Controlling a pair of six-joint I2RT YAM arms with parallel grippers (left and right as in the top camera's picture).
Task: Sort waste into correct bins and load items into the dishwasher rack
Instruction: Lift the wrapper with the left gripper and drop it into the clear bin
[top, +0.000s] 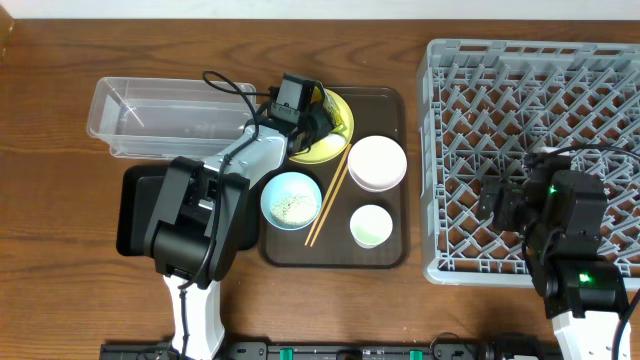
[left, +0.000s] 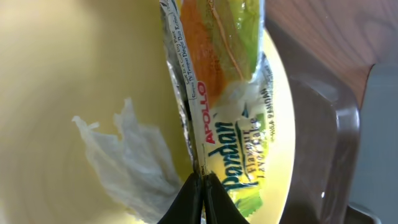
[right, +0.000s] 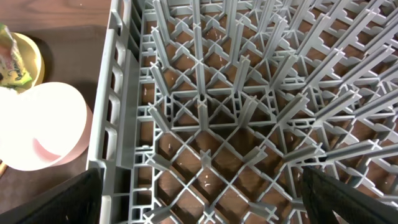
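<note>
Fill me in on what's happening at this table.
The left claw is pinched shut on the snack wrapper, right over the yellow plate. The right claw hangs open and empty above the dishwasher rack. The pink-white bowl, blue bowl, cup and chopsticks sit on the brown tray, not yet loaded.

**Left Arm Reached Over the Yellow Plate**

The left tool (top: 312, 118) sat over the yellow plate (top: 330, 148) in the far-left corner of the brown serving tray (top: 385, 258), beside a yellow-green wrapper (top: 340, 118). Also on that tray were the pink-white bowl (top: 377, 163), the light blue bowl (top: 291, 200) holding rice scraps (top: 293, 207), and the cup (top: 371, 225). The chopsticks (top: 327, 198) lay slanted between the bowls. The clear tub (top: 150, 115) and black tray (top: 135, 205) lay to the left on the wooden surface (top: 50, 250). The right tool (top: 500, 205) hung over the grey rack (top: 530, 100).
</note>
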